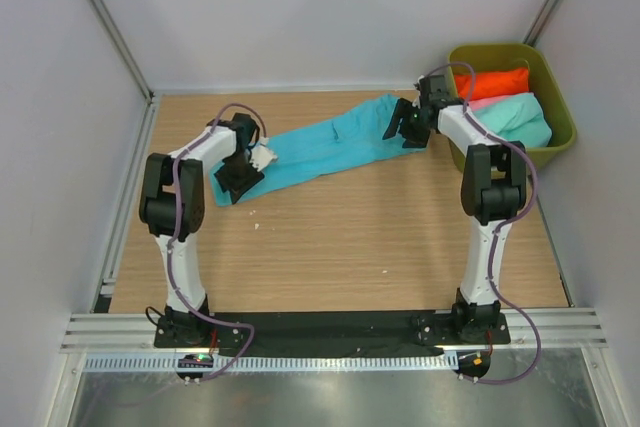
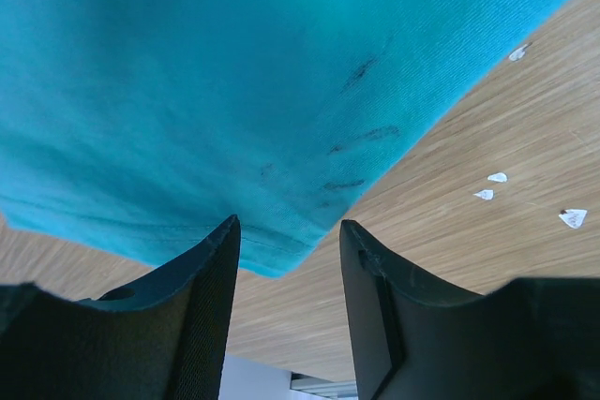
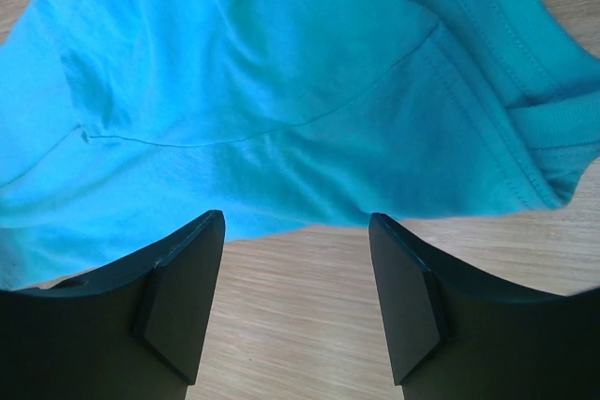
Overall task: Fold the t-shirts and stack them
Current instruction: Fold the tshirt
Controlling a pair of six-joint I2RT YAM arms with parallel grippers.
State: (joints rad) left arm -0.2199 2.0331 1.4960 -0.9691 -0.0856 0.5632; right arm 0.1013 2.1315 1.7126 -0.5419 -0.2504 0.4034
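Note:
A turquoise-blue t-shirt [image 1: 325, 143] lies stretched in a long strip across the far part of the wooden table [image 1: 350, 247]. My left gripper [image 1: 240, 179] is open over its left end; in the left wrist view the cloth's hemmed corner reaches in between the fingertips. My right gripper [image 1: 405, 130] is open over its right end; the right wrist view shows the shirt [image 3: 281, 91] with its collar just beyond the open fingers. The orange-red shirt [image 1: 492, 83], the pink shirt [image 1: 490, 101] and the mint-green shirt [image 1: 515, 117] lie in the bin.
An olive-green plastic bin [image 1: 558, 97] stands at the back right corner, beside the right arm. Small white scraps [image 1: 256, 224] lie on the wood, also in the left wrist view [image 2: 573, 218]. White walls enclose the table on three sides.

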